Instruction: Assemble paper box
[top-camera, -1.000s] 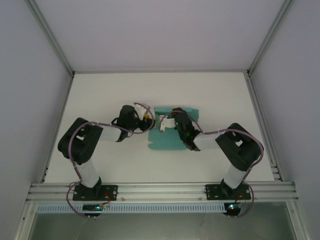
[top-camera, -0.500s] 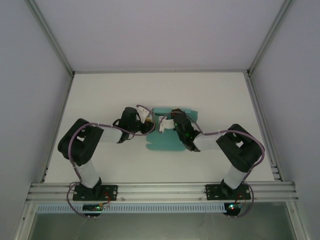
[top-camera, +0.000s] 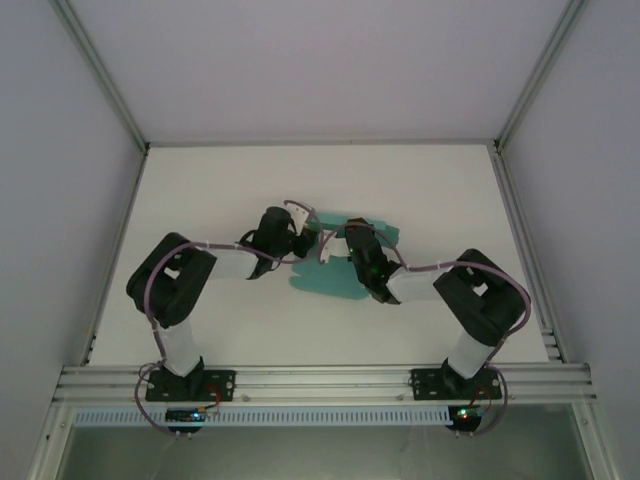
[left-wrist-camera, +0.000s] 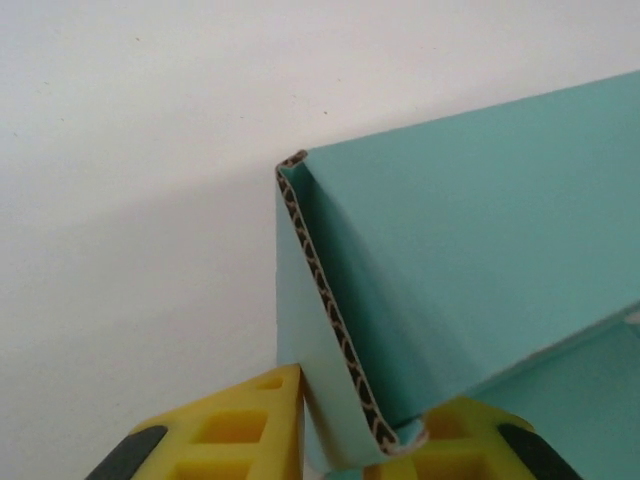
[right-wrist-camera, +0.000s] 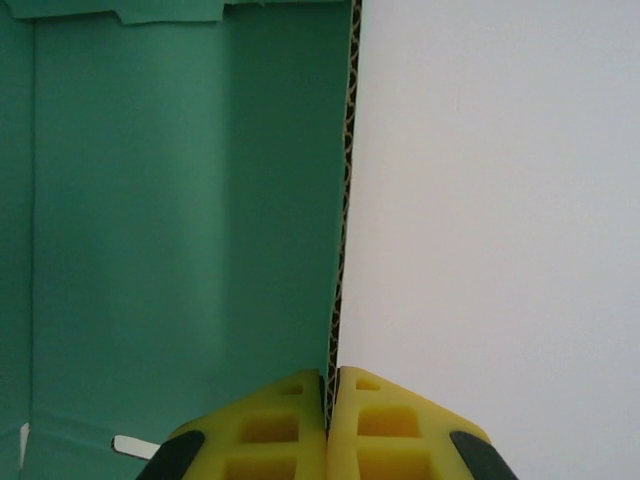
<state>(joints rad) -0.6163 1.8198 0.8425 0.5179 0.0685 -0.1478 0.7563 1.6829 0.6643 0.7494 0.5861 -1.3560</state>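
On the left, the left gripper (left-wrist-camera: 365, 410) has its yellow pads drawn in to a narrow gap around the edge of a raised flap. One pad touches the outer face and the other the inner face, so it looks like a pinch on the teal corrugated-card box (top-camera: 320, 282), though a light one. The box lies mid-way across the white counter (top-camera: 200, 190), just ahead of both arms and between the two wrists. It is partly folded, with its base flat and the side walls coming up.

The flap in the left pads is doubled over and skewed — its fluted edge runs at a slant. The fold should be pressed along its crease rather than across it, and slowly, or the card will kink.

On the right, the right gripper (right-wrist-camera: 330, 385) is fully closed on the thin edge of an upright wall. To my eye its job is to be the anchor — hold that wall square and not pull, while the left side turns its flap inward.
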